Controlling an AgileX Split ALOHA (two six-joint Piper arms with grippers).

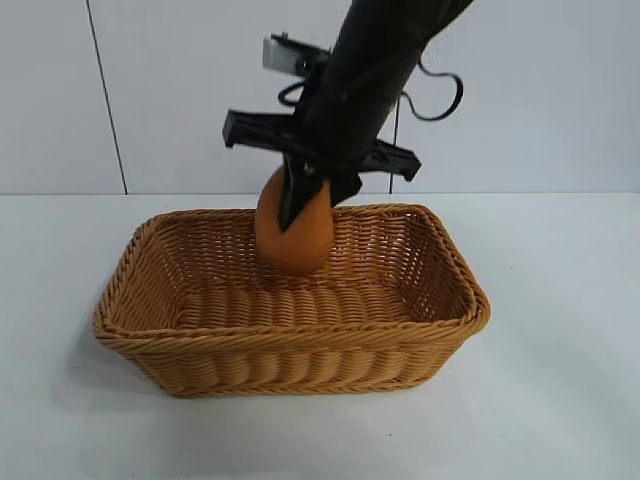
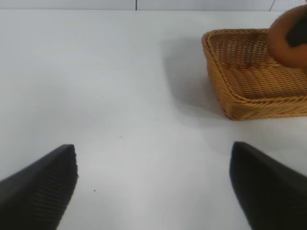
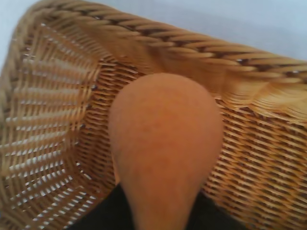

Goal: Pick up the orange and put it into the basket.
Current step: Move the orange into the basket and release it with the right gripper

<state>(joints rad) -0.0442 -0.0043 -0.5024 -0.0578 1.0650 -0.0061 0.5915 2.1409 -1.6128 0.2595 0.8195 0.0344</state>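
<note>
Our right hand (image 1: 300, 205) descends from above over the basket (image 1: 200, 345), its fingers (image 1: 293, 200) clamped on the orange (image 1: 300, 240). We see the orange held in the air inside the basket's opening, near the far wall, its lower part below the level of the braided rim; whether it touches the woven floor we cannot tell. In the right wrist view the orange (image 3: 165, 143) fills the middle of the frame, its narrow end pinched between the dark fingers (image 3: 103, 213), with the basket's wall and rim (image 3: 158, 38) behind it. Our left hand (image 2: 153, 184) hovers high over the white surface (image 2: 110, 86), well apart from the basket (image 2: 240, 96), its two fingers (image 2: 41, 184) spread wide with nothing between them. The basket rests flat on the surface (image 1: 560, 400).
</note>
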